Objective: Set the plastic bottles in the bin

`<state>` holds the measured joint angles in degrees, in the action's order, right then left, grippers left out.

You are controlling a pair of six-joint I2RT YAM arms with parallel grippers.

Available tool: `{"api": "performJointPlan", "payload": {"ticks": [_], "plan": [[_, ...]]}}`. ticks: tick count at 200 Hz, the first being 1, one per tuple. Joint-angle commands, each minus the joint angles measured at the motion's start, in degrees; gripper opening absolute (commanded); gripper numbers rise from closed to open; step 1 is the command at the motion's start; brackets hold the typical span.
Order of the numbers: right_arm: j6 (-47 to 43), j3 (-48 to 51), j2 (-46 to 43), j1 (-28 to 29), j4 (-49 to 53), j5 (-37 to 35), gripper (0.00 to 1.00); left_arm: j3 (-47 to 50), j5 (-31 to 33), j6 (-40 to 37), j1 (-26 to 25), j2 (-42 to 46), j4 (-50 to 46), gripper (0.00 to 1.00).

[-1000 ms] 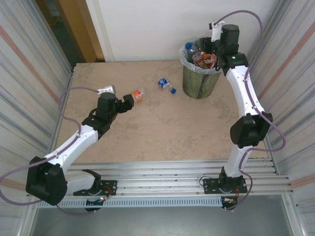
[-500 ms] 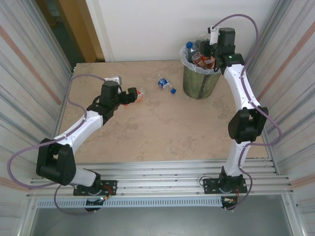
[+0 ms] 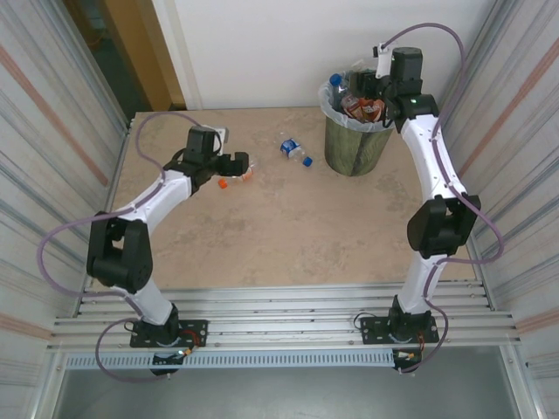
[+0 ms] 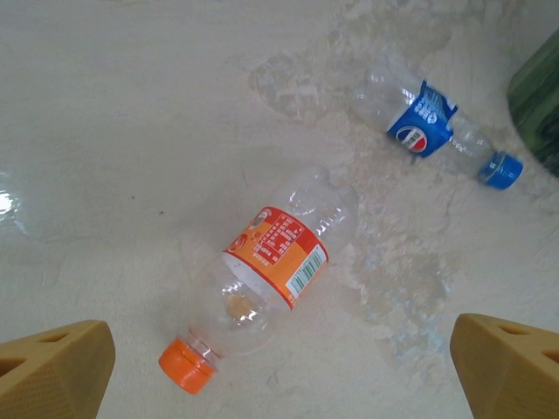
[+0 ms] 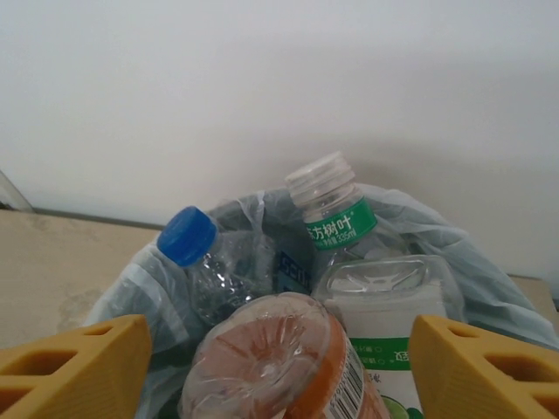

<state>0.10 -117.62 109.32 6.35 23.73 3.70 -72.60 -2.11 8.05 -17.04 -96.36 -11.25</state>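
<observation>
Jaws are wide open on both, nothing held. So the left gripper (image 4: 281, 362) hovers over the orange-label bottle (image 4: 278, 253), and the right gripper (image 5: 279, 367) hangs above the stuffed bin (image 3: 356, 150).

Can't read the labels on the bottles (image 3: 354, 103) piled in the bin (image 3: 354, 150) from the top camera, way too tiny. Getting a blurry green sliver of it at the left wrist cam's right edge. Losing the rest of the orange-brown bottle (image 5: 275, 367) below the right wrist cam's bottom edge.
</observation>
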Motion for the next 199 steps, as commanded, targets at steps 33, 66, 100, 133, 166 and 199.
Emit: {"api": "performJointPlan", "payload": {"ticks": [33, 66, 100, 133, 166, 199], "plan": [[1.9, -0.4, -8.1, 0.8, 2.1, -0.6, 0.90, -10.3, -3.8, -10.3, 1.3, -8.5, -9.6, 0.99], [3.6, 2.2, -12.5, 1.6, 3.7, -1.8, 0.99, -15.9, -3.9, -13.0, 1.7, -13.4, -14.6, 0.99], [6.3, 12.1, -20.0, 2.3, 2.0, -2.3, 0.98, -20.3, -4.3, -14.3, 1.6, -17.8, -17.6, 0.99], [9.0, 21.6, -27.3, 3.1, 0.4, -3.8, 0.98, -25.5, -4.1, -15.5, 1.7, -22.2, -20.1, 0.99], [10.3, 28.1, -33.0, 4.4, 0.4, -6.6, 0.98, -30.3, -3.8, -16.3, 1.6, -27.3, -22.7, 0.99], [11.0, 31.1, -36.6, 6.2, 1.8, -8.7, 0.98, -33.6, -2.3, -17.3, 1.0, -30.9, -24.7, 0.99]]}}
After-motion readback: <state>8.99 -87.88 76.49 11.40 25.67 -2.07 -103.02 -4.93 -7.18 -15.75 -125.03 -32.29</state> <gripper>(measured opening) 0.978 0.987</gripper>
